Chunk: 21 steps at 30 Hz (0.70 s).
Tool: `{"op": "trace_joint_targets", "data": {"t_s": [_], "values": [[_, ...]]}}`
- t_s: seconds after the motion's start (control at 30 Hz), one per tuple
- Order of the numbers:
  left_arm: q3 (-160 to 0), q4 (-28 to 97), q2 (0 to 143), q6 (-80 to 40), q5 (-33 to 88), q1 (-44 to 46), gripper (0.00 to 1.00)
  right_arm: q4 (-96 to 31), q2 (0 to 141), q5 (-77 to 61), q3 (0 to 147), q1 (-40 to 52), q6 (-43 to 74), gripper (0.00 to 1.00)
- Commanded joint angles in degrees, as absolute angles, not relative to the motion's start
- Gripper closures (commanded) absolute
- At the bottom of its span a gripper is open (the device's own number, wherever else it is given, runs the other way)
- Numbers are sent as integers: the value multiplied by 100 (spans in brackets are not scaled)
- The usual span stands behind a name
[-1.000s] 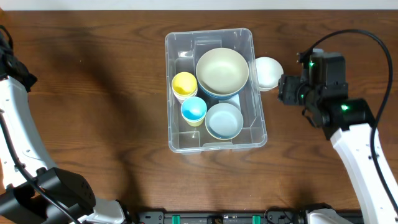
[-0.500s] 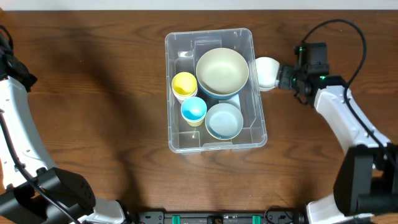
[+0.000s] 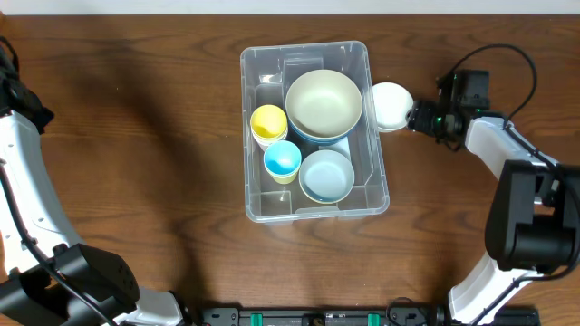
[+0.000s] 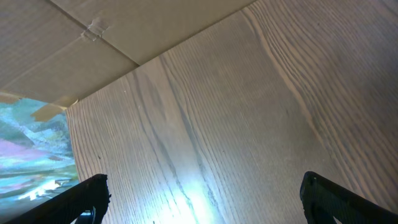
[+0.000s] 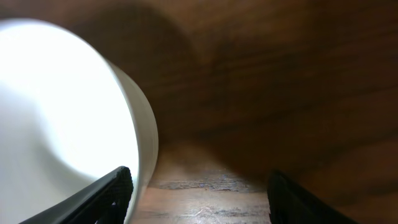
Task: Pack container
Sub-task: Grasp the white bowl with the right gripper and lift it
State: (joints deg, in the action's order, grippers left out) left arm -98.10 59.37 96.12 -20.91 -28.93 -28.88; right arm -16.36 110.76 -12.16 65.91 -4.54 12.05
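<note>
Right pincer (image 3: 419, 116) is low over the bench (image 3: 136, 136) on the right-hand side, nose pointed at the white bowl (image 3: 391, 106). From the right wrist view the pincer (image 5: 199, 196) stands well apart, with dark wood filling most of the gap. The white bowl (image 5: 62, 124) fills the left of that view, and its rounded wall just pokes past the inner edge of the left finger (image 5: 112, 196). Whether that finger touches the bowl, I cannot tell. Nothing is clamped.

The bowl stands upright on the bench, outside the container (image 3: 258, 195) and just beside its right wall, near the far right corner of the bin.

The container itself sits around the middle of the bench, a little toward the far edge, with its long sides running far edge to near edge. Inside it, a big cream bowl (image 3: 323, 102) is nested in a blue bowl (image 3: 317, 139) at the far end. A yellow cup (image 3: 268, 121) and a blue cup (image 3: 282, 159) stand along the left wall. A pale blue bowl (image 3: 326, 175) sits toward the near right corner.

The left pincer (image 4: 205, 208) is spread as wide as it goes, both black fingertips at the bottom corners of the left wrist view. Only pale, glare-lit wood lies between them, and it is holding nothing.
</note>
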Motion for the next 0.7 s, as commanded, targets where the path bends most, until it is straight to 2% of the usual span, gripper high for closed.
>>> {"op": "trace_joint_targets", "data": {"t_s": [0.0,0.13,0.3,0.43,0.67], "values": [[-9830,5951,9651,-2060,-3004,-2908,2,-1605,11240,-1369,6674,-438,843,29],[-9830,5948,9651,-2060,-3004,-2908,2,-1584,11362,-1372,6674,-445,849,36],[-9830,5948,9651,-2060,-3004,-2908,2,-1496,11393,-1374,6674,-445,851,77],[-9830,5951,9651,-2060,-3004,-2908,2,-1439,11393,-1374,6674,-445,851,98],[-9830,5948,9651,-2060,-3004,-2908,2,-1549,11045,-1382,6687,-681,1026,99]]}}
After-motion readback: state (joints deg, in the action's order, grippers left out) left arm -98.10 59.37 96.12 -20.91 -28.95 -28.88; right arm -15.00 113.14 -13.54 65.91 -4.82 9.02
